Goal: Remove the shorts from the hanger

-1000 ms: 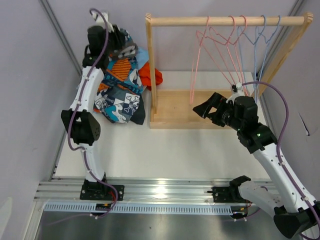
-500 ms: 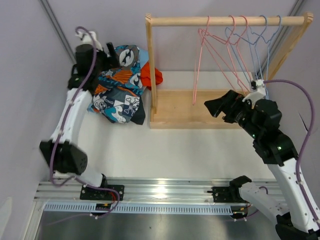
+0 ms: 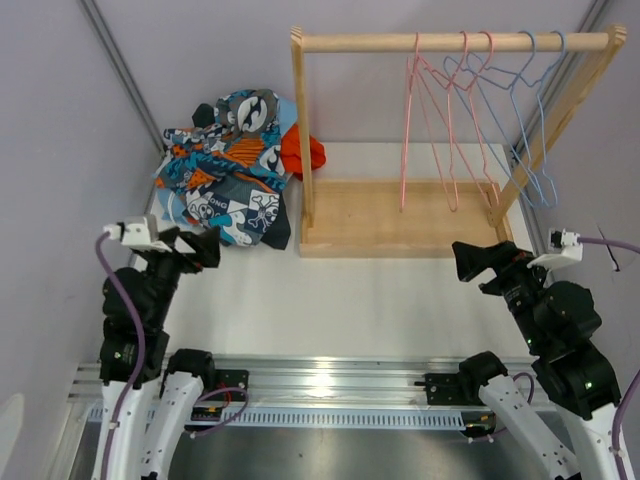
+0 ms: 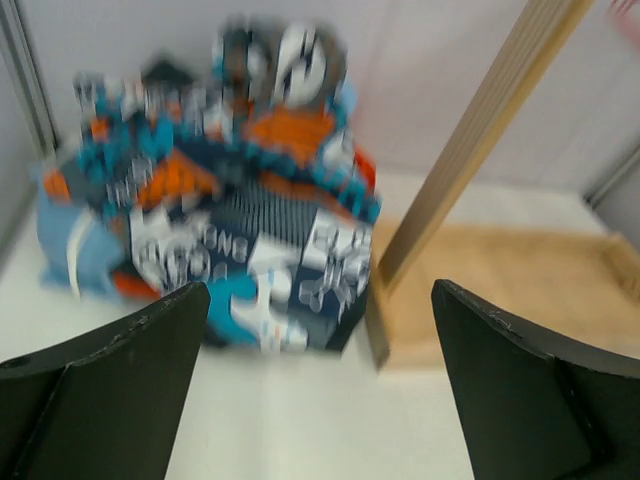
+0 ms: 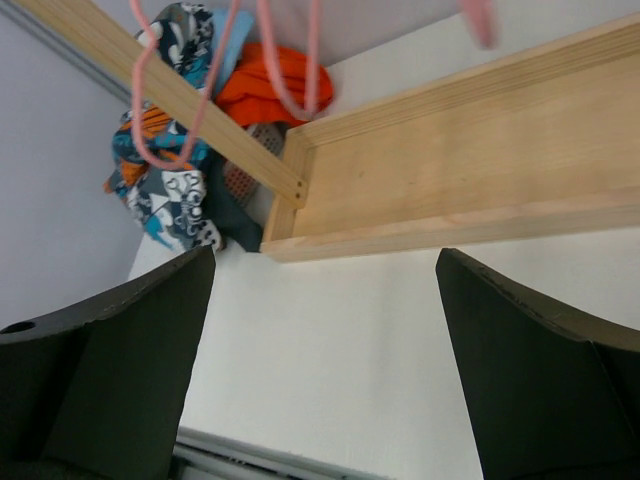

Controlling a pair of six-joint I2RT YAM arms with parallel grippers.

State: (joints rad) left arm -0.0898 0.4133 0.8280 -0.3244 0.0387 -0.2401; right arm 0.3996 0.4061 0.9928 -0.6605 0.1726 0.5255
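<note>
The cartoon-print shorts (image 3: 228,165) lie on top of a heap at the back left of the table, also blurred in the left wrist view (image 4: 230,200) and in the right wrist view (image 5: 165,180). Orange-red shorts (image 3: 303,152) peek out behind the rack post, also in the right wrist view (image 5: 270,85). Dark fabric (image 3: 270,228) shows at the heap's near edge. Several bare wire hangers (image 3: 470,110) hang on the wooden rack (image 3: 400,215). My left gripper (image 3: 200,247) is open and empty, near the heap's front. My right gripper (image 3: 475,262) is open and empty in front of the rack base.
The rack's top rail (image 3: 450,42) spans the back, its slanted brace (image 3: 550,110) at the right. Grey walls close in both sides. A metal rail (image 3: 320,380) runs along the table's near edge.
My left arm let go of the print shorts on the heap and pulled back to the near left. My right arm drew back from the hangers toward the near right.
</note>
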